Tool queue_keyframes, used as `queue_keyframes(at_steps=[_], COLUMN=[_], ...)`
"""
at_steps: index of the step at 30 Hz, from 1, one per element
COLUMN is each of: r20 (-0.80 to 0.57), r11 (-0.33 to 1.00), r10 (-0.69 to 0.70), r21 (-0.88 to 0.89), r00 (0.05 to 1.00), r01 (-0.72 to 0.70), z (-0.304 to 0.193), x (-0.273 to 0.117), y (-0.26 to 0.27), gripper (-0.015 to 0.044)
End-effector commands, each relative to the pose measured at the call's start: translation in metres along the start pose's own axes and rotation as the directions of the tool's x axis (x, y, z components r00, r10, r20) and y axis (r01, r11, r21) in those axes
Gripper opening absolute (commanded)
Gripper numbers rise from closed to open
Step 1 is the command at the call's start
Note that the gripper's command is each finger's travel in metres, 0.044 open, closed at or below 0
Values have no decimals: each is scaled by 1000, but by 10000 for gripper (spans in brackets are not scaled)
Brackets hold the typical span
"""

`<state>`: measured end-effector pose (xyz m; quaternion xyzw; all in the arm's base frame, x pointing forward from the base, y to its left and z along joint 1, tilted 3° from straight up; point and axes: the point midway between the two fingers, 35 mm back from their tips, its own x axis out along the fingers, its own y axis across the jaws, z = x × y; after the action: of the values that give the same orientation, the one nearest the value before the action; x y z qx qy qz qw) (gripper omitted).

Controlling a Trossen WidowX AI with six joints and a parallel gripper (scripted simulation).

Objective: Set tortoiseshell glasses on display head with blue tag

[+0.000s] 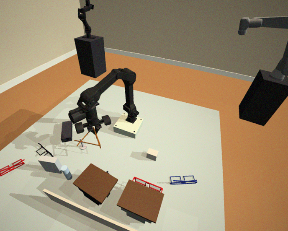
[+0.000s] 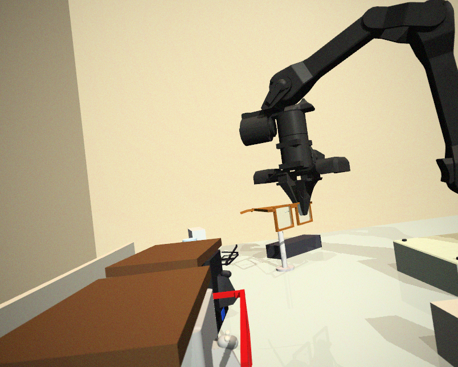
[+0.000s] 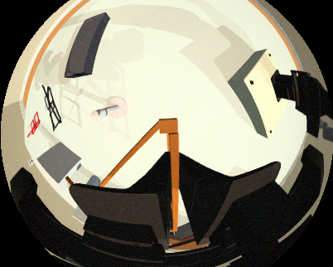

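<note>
The orange-brown tortoiseshell glasses [image 1: 99,145] [image 2: 275,220] [image 3: 174,178] hang in the air, temples open, lenses downward. My gripper [image 1: 97,131] [image 2: 304,212] [image 3: 171,155] is shut on their front frame, off-centre, near one lens. The dark head [image 2: 226,288] with the blue tag [image 2: 223,314] stands under the farther brown board in the exterior view, mostly hidden, its ears out of sight. The other head, pale grey [image 2: 227,341], stands under the nearer board, close to red glasses [image 1: 147,182] [image 2: 245,328]. The held glasses are well away from both heads.
Brown boards [image 1: 95,181] [image 1: 141,202] cover both heads from above. A low wall [image 1: 107,219] runs behind them. A thin post [image 1: 81,143] [image 2: 282,250] [image 3: 107,111], dark block [image 1: 66,131], grey box [image 1: 50,164], cylinder [image 1: 66,172], small cube [image 1: 152,154] and other glasses stand around.
</note>
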<state>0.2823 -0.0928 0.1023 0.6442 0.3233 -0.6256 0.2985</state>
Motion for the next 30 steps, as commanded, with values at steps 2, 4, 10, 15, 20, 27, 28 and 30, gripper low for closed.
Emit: queue_keyframes(at_steps=[2,4,10,15,20,27,28,30], r20=[5,6,7,7,7,7,7,7], r11=[1000,1000,1000,1000,1000,1000,1000,1000], r10=[1,1,1,1,1,1,1,1], r21=[-6,-6,-6,-6,-6,-6,-6,-6], r00=[1000,1000,1000,1000,1000,1000,1000,1000], r01=[-1,-1,-1,-1,-1,-1,-1,-1], z=[20,29,56,57,57,57,58,58], x=[0,1,2,4,23,59,61,62], y=[18,25,41,42,43,42,42,41], gripper=[0,0,0,0,0,0,0,0])
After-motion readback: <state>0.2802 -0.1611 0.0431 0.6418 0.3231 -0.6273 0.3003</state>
